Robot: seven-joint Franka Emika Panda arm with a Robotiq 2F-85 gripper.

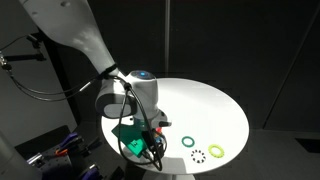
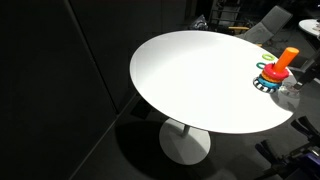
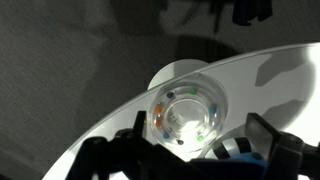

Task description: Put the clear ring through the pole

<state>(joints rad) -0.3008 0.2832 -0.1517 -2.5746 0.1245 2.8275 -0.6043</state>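
Observation:
The clear ring (image 1: 198, 155) lies on the white round table (image 1: 215, 105) near its front edge, beside the orange pole. My gripper (image 1: 153, 148) hangs low over the table's edge, just above this ring. In the wrist view a see-through ring with coloured beads in its rim (image 3: 165, 118) sits between my spread fingers (image 3: 198, 126), which do not touch it. The orange pole (image 2: 286, 58) stands on its black-and-white striped base (image 2: 267, 84) at the table's edge. The pole does not show in the wrist view.
The table edge runs diagonally through the wrist view, with dark floor (image 3: 60, 60) beyond it. A green object (image 1: 130, 142) sits beside the gripper. Cables and clutter lie on the floor (image 1: 60, 150) near the arm's base. Dark curtains surround the table.

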